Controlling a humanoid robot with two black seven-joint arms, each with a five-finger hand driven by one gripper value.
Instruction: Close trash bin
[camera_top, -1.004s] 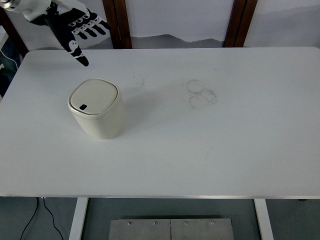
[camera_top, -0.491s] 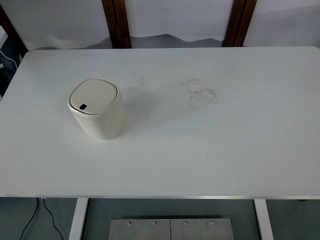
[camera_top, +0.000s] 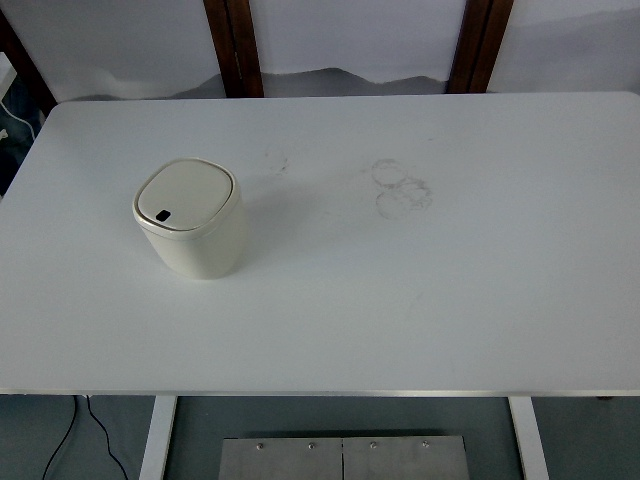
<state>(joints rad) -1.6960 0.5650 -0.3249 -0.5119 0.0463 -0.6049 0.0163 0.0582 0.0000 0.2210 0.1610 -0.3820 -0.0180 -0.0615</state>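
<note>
While neither hand shows anywhere in the head view, so their state cannot be told, the cream trash bin (camera_top: 190, 220) stands upright on the left part of the white bench (camera_top: 420, 300). Its lid (camera_top: 186, 195) lies flat and shut, a small dark button at the near edge. Faint ring marks (camera_top: 403, 188) stain the bench farther right.

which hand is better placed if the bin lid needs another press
Left, probably. Neither hand is in view, but the trash bin stands on the left half of the table, nearer the left arm's side. Its lid already looks shut.
</note>
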